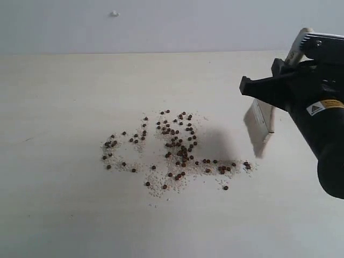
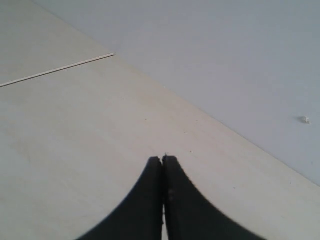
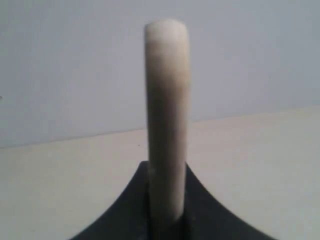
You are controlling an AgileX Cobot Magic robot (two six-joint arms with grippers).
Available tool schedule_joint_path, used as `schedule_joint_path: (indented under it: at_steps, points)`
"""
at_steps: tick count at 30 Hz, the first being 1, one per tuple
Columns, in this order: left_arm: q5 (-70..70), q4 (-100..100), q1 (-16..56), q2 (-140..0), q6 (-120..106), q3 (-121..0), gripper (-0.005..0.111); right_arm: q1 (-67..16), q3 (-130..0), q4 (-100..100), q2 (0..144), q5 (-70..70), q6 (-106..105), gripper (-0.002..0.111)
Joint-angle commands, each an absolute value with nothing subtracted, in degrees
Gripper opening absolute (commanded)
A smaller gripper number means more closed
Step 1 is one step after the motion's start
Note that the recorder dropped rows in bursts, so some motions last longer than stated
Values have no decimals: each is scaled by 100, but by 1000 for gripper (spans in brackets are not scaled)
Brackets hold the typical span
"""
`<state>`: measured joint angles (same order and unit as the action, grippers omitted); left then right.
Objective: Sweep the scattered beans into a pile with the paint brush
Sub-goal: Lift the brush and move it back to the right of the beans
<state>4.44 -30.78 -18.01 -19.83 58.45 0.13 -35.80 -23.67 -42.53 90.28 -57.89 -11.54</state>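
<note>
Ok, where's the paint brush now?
In the exterior view the wide flat pale-wood paint brush is on the right, gripped by the right claw, bristles down right of the scattered dark reddish-brown beans.

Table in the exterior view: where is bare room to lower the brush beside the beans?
Bare table lies left of the beans, in front of them, behind them toward the wall, and under the paint brush on the right. The middle is crowded with beans.

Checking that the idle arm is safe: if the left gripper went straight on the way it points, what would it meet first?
Probably the bare table. Ahead of the shut left gripper, its wrist view shows only tabletop, then the wall. Nothing else lies in that line, though depth is unclear.
</note>
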Motion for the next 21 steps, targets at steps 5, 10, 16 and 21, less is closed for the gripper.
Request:
schedule_joint_path:
  at_steps: [5,10,16,21]
  points:
    - [455,-3043,-1808,-1940,5844,0,0,-3565,-1946,-4665,8820,-5822,-1427,0]
    - [455,-3043,-1808,-1940,5844,0,0,-3603,-1474,-4625,8667,-5942,-943,0]
    - [455,-3043,-1808,-1940,5844,0,0,-3858,-1292,-4677,8776,-6126,-588,0]
    - [455,-3043,-1808,-1940,5844,0,0,-3999,-1302,-4638,9060,-6144,-252,0]
